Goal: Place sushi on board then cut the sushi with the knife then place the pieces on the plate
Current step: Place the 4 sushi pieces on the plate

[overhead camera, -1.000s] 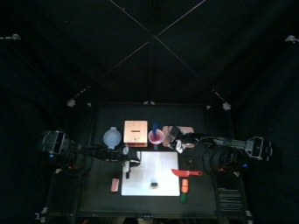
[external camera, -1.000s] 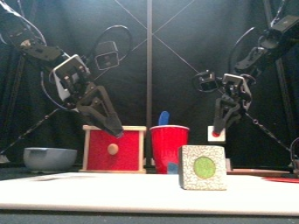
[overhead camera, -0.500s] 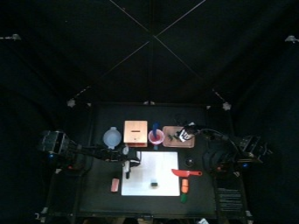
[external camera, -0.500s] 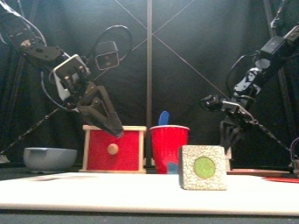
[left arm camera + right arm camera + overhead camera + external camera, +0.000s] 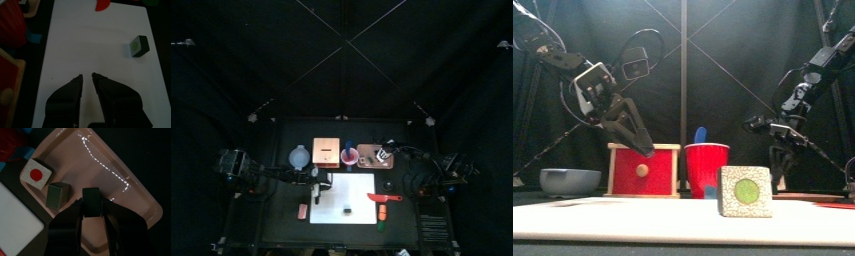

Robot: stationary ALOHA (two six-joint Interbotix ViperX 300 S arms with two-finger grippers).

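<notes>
Over the pink tray (image 5: 113, 158), your right claw (image 5: 92, 202) pinches a sushi piece (image 5: 91, 193), two pieces (image 5: 35, 174) already lying there. The last piece (image 5: 138, 46) waits on the board (image 5: 87, 45), near your left claw (image 5: 85, 76), partly open and empty.

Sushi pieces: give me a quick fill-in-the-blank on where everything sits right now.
A sushi piece stands on the white board, its face showing a ___ centre.
On the pink tray lie ___ pieces, one white with a red dot, one dark.
The right gripper grips another piece over the ___.
The blue knife stands in the ___ cup.
Missing: green; two; tray; red.
</notes>
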